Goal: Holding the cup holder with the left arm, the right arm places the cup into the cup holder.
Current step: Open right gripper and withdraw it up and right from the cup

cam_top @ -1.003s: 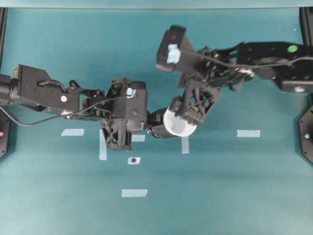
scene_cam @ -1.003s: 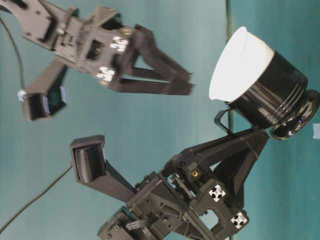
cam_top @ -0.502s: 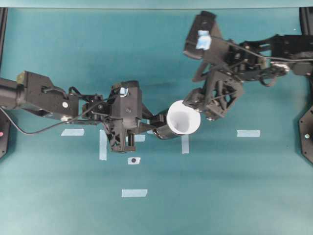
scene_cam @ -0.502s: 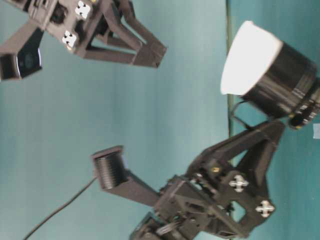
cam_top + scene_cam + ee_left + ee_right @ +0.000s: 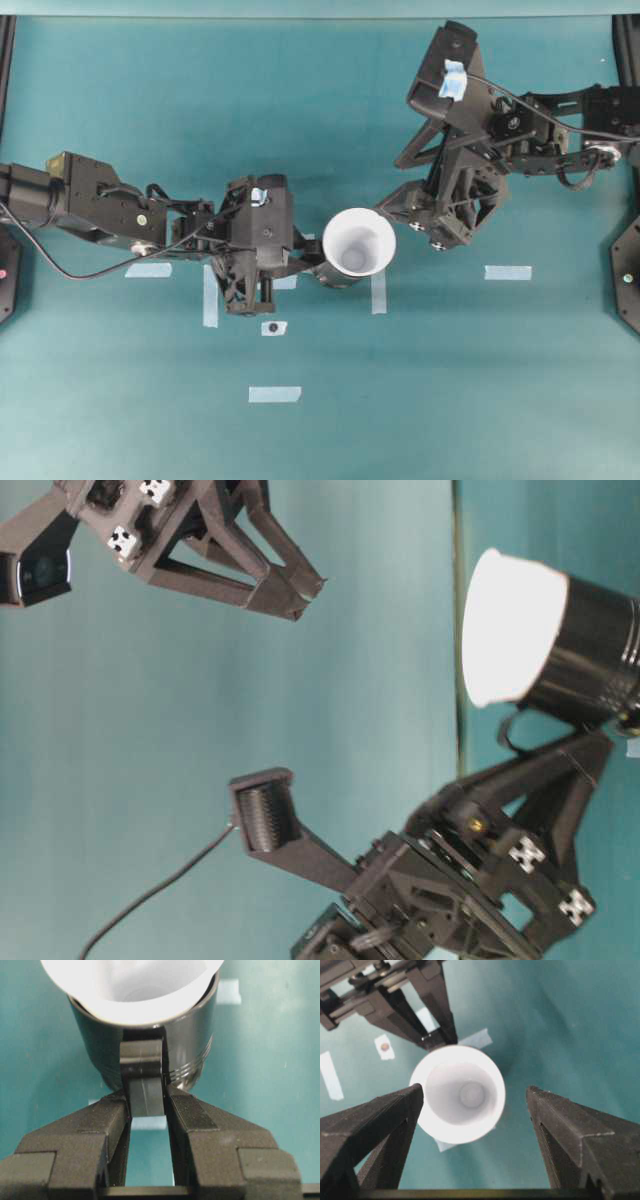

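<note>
The left gripper (image 5: 147, 1110) is clamped on the small black handle tab (image 5: 144, 1080) that juts from the side of the cup holder (image 5: 190, 1045), its two fingers (image 5: 192, 1115) pressing the tab from either side in the left wrist view. The cup holder, a glossy black cylinder with ridges near its base, is carried by that tab alone; in the table-level view it (image 5: 590, 650) hangs tilted above the teal table (image 5: 250, 680) with the left gripper's lattice frame beneath it. The white cup (image 5: 130, 985) sits inside the cup holder, its wide rim flaring out above the black wall, and from overhead the cup (image 5: 358, 240) shows as a white ring just off the end of the left arm (image 5: 110, 205). The right gripper (image 5: 472, 1105) has its fingers (image 5: 385, 1115) spread wide apart with nothing between them; in its own wrist view they frame the cup (image 5: 458, 1100) from above without touching it. Overhead, the right gripper (image 5: 425, 215) stands just beside the cup on the right arm (image 5: 540, 120). Strips of pale tape (image 5: 508, 272) lie on the table around the cup holder, one (image 5: 378, 292) partly under it.
</note>
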Robot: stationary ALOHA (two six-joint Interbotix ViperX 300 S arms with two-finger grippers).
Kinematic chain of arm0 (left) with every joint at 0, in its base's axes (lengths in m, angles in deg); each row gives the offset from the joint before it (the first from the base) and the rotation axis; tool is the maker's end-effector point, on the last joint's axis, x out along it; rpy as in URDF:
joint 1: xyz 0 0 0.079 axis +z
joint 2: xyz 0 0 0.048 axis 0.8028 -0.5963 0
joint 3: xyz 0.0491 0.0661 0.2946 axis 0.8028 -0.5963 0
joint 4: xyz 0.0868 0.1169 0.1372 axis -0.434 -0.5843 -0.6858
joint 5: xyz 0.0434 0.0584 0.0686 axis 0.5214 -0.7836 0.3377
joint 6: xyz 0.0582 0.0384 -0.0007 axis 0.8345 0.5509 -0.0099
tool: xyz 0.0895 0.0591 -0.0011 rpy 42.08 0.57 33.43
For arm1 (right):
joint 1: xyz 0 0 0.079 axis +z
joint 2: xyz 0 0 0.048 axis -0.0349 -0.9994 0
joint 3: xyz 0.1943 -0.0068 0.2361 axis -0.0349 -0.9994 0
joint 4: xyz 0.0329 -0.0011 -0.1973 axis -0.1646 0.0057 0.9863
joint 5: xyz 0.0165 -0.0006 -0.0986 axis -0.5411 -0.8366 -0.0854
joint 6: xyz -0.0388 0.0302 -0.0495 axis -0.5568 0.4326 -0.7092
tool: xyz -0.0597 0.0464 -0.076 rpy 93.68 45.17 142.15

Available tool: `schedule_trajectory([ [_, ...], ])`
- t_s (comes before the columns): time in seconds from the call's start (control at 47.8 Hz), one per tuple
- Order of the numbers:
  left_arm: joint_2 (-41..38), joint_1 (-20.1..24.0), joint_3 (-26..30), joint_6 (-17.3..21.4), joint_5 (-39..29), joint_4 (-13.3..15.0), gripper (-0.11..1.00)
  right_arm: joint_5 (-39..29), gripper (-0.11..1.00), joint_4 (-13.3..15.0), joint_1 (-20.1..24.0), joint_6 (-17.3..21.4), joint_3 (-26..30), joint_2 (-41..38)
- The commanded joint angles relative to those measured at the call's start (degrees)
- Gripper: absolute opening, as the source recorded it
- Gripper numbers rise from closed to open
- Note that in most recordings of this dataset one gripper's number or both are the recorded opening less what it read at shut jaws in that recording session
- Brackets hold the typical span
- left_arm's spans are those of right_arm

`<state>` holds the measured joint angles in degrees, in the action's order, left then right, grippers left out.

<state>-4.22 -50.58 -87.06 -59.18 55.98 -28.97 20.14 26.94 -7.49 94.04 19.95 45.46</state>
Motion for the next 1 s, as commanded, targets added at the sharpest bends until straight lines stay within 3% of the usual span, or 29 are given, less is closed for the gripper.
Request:
schedule_trajectory([
  [0.0, 1.0, -0.2, 0.3, 0.0, -1.1, -0.2, 0.27, 0.8, 0.9, -0.1, 0.2, 0.8, 0.4, 3.1],
  [0.732, 0.4, -0.6, 2.1, -0.1, -3.4, -0.2, 0.27, 5.9, 0.9, -0.1, 0.2, 4.4, -4.0, 2.3],
  [0.982, 0.2, -0.6, 2.9, -0.1, -8.2, -0.2, 0.27, 6.8, 0.9, -0.1, 0.2, 5.5, -4.9, 2.3],
])
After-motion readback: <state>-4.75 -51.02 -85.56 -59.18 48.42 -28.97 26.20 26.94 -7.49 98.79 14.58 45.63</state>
